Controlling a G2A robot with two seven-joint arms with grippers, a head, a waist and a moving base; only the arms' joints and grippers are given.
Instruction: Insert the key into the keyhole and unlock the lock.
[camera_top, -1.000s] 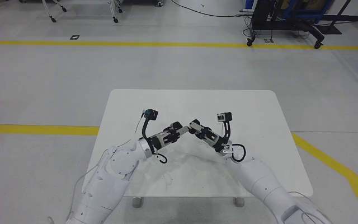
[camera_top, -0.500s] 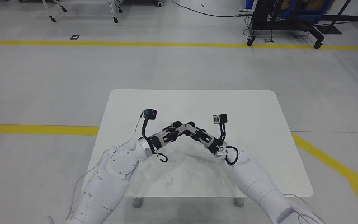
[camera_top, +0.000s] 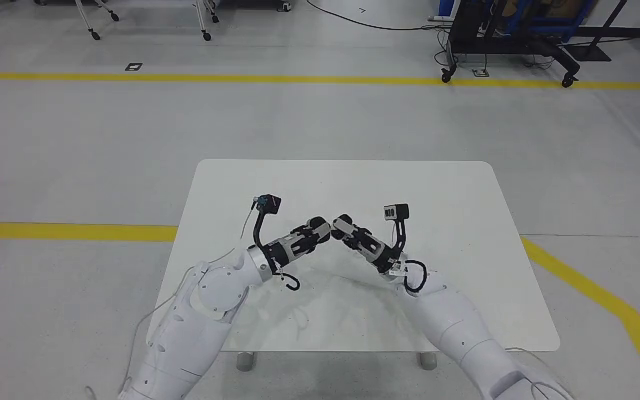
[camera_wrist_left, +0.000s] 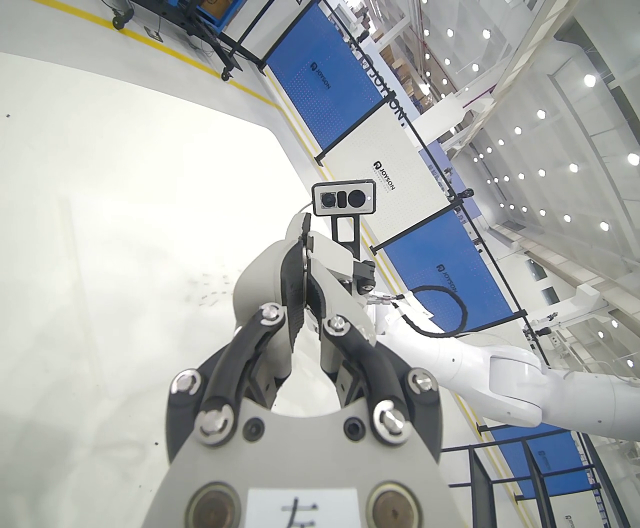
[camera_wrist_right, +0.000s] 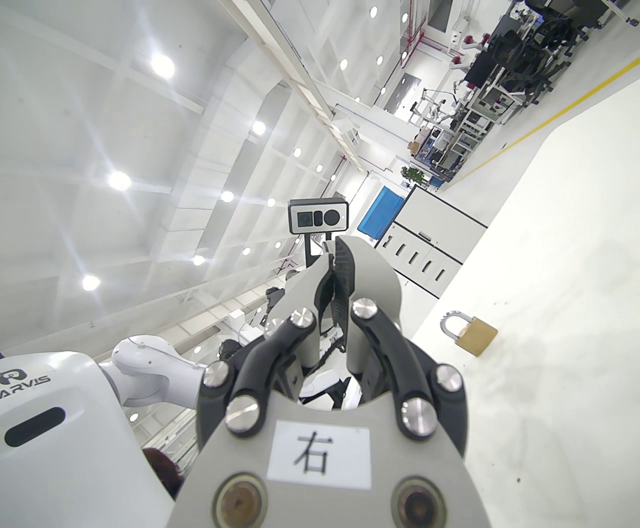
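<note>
Two robot arms meet nose to nose above the middle of a white table (camera_top: 420, 190), the left gripper (camera_top: 322, 228) and the right gripper (camera_top: 341, 222) almost tip to tip; whether they touch cannot be told from above. Seen from its own wrist, the left gripper (camera_wrist_left: 305, 245) is clenched, its black ribbed pads (camera_wrist_left: 292, 272) pressed together with no gap between them, and the right arm's camera (camera_wrist_left: 344, 199) stands just beyond its tips. The right gripper (camera_wrist_right: 336, 250) is likewise closed tight, pads (camera_wrist_right: 342, 280) meeting along their length, with the left arm's camera (camera_wrist_right: 318, 218) just past it. Whether either gripper pinches the key cannot be told, as the closed fingers hide anything between them. The lock (camera_wrist_right: 469, 332), a brass padlock with a silver shackle, lies on the table (camera_wrist_right: 550, 250) off to one side of the right gripper, apart from it and touched by neither arm.
</note>
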